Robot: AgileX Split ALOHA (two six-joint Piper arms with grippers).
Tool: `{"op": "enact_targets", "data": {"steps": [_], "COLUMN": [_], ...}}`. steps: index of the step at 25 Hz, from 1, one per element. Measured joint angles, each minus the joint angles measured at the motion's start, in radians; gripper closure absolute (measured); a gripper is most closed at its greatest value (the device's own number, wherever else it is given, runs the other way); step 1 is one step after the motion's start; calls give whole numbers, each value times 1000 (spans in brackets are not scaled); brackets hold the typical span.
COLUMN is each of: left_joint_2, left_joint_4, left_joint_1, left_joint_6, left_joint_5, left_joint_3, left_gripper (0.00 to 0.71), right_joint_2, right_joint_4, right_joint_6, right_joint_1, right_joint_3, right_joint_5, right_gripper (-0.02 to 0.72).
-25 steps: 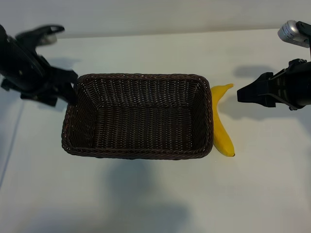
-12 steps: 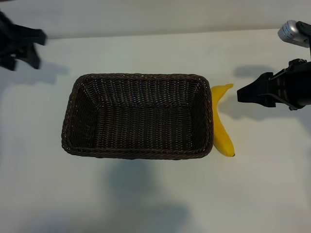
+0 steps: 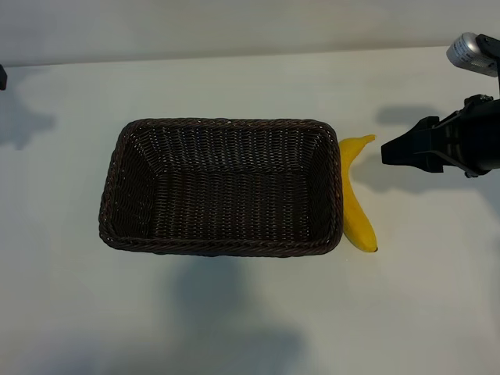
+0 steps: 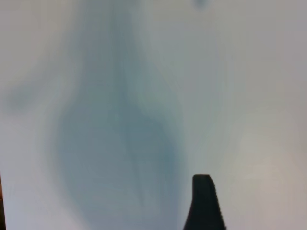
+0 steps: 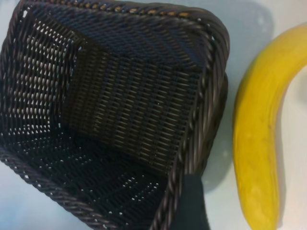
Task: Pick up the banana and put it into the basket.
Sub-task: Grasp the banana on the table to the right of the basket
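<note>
Right gripper (image 3: 386,151): I read its fingers as spread and grasping nothing, poised above the worktop (image 3: 234,312) near the stem end of the banana (image 3: 357,195) but apart from it; the arm reaches in from the right edge of the exterior view. Left gripper: in the left wrist view I see only one dark fingertip (image 4: 204,201) over bare worktop and a soft shadow; I take the fingers as released, with nothing between them. In the exterior view just a dark sliver of that arm shows at the far left edge, well apart from the basket (image 3: 117,180). Banana: one, bright yellow, curved, dark tip toward the near side, lying flat on the worktop just beside the basket's right-hand short wall, outside it; whether it touches the wicker I cannot tell. The right wrist view shows banana (image 5: 256,139) and basket rim (image 5: 211,96) side by side with a thin strip of worktop between. Basket: dark-brown woven, rectangular, rounded corners, upright at mid-worktop, interior holding nothing.
</note>
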Motion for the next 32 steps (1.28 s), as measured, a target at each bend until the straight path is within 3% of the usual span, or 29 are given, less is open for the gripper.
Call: {"op": "enact_targets", "data": {"steps": [7, 15, 22, 28, 32], "left_joint_2": [-78, -343, -670, -970, -1093], "left_joint_4": [-51, -52, -75, -113, -120], "left_joint_1": [0, -1, -1, -1, -12], "left_joint_6": [28, 44, 51, 55, 56], "left_joint_5": [2, 3, -6, -81, -138], "left_joint_3": [0, 35, 285, 539, 696], "left_gripper": [172, 172, 172, 172, 172], "right_joint_2": [0, 0, 0, 0, 0], "right_joint_4": [0, 0, -1, -1, -1], "right_joint_6": [0, 0, 1, 5, 5], "right_joint_1": [0, 0, 0, 0, 0], "right_joint_3": [0, 0, 0, 0, 0], "right_joint_5": [0, 0, 0, 2, 3], "right_gripper": [109, 109, 109, 109, 109]}}
